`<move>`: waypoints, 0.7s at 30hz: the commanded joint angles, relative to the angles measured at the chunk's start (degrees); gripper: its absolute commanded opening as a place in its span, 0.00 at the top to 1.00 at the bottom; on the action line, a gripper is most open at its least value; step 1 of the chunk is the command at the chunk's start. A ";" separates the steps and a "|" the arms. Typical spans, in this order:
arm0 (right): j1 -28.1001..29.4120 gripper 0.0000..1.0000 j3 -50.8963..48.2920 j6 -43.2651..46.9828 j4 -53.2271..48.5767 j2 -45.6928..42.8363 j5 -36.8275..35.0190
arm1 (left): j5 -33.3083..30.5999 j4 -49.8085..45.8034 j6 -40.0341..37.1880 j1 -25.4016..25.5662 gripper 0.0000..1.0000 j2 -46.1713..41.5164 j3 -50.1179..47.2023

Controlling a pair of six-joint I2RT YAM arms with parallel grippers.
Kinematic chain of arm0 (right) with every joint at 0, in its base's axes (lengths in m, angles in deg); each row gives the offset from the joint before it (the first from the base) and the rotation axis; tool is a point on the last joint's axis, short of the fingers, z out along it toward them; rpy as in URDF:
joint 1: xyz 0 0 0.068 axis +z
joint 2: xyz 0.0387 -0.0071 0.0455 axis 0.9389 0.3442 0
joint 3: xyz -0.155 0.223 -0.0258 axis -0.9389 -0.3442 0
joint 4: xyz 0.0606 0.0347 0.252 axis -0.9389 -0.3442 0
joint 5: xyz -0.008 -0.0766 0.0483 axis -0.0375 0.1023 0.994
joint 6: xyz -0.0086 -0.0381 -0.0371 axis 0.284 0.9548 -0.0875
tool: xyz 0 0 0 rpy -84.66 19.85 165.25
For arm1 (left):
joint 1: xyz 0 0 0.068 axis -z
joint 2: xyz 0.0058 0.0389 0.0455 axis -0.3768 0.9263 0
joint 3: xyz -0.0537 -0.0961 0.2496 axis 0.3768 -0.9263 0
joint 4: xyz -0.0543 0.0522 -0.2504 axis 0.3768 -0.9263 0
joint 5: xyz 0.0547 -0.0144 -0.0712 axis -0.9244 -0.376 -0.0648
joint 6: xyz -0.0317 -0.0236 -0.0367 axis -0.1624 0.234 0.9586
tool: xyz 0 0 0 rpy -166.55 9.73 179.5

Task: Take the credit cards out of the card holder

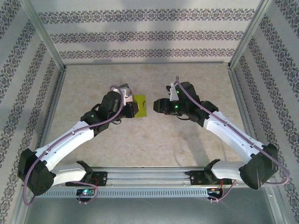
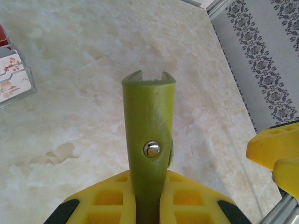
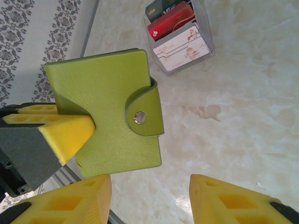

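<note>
Against the marbled tabletop, left pincer clenches the closed card holder; right pincer gapes nearby.

**Surroundings: bench, enclosure, box**

Tabletop: beige, marble-patterned, matte. One faint darker blotch on it, irregular outline, near the clear box.

Clear plastic open-topped box: small, rectangular, standing on the tabletop; in the left wrist view it is cut off by the left edge.

Walls: white wallpaper with horizontal grey damask bands, on three sides.

Aluminium frame posts: rise at the back corners.

Perforated metal rail: runs along the near edge.
</note>
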 commanded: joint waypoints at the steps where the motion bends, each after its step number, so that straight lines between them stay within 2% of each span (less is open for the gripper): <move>1: 1.25 0.53 2.20 -1.21 0.77 1.55 -1.89 | -0.20 2.08 -0.41 1.20 1.00 0.81 2.06; 11: 3.55 0.59 4.69 -1.32 -0.18 6.57 -4.95 | 1.09 2.67 -0.47 1.78 1.00 2.55 2.79; 21: 5.52 0.59 6.50 -0.98 0.09 10.75 -8.34 | 2.22 3.31 -0.52 2.39 1.00 3.99 3.49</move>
